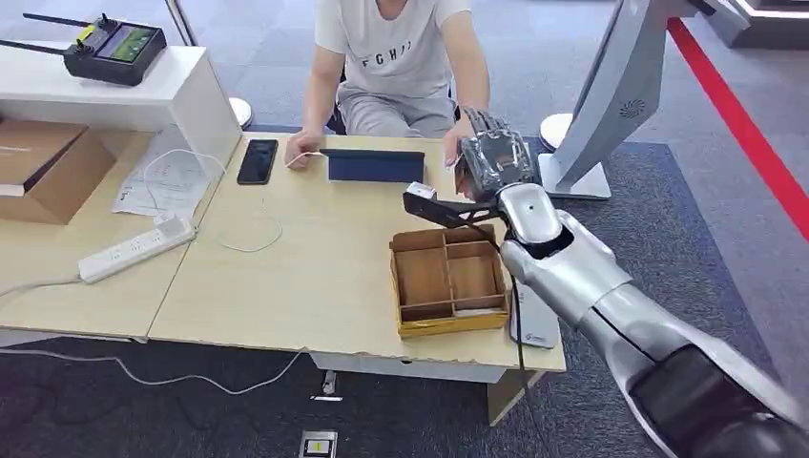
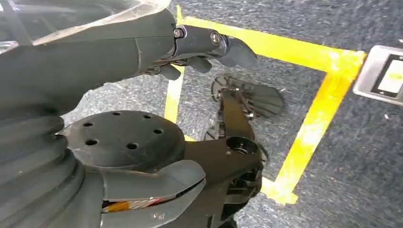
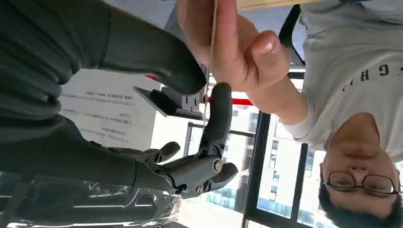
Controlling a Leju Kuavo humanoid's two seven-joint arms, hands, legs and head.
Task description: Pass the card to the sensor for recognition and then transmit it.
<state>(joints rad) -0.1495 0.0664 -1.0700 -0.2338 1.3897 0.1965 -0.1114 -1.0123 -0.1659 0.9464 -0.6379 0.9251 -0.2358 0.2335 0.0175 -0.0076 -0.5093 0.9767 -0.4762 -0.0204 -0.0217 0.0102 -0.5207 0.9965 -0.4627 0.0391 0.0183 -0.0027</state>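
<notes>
Currently: card handover, transmit step.
Right hand (image 1: 493, 162) is pinching the thin card (image 3: 209, 71) edge-on between thumb and a finger, beyond the wooden divided tray (image 1: 448, 279), while a person's hand (image 3: 233, 45) is gripping the same card. Left hand (image 2: 190, 47) is hanging over the floor, holding nothing, fingers loosely curled. Judged next: loosen the pinch once the person's grip is firm.
</notes>
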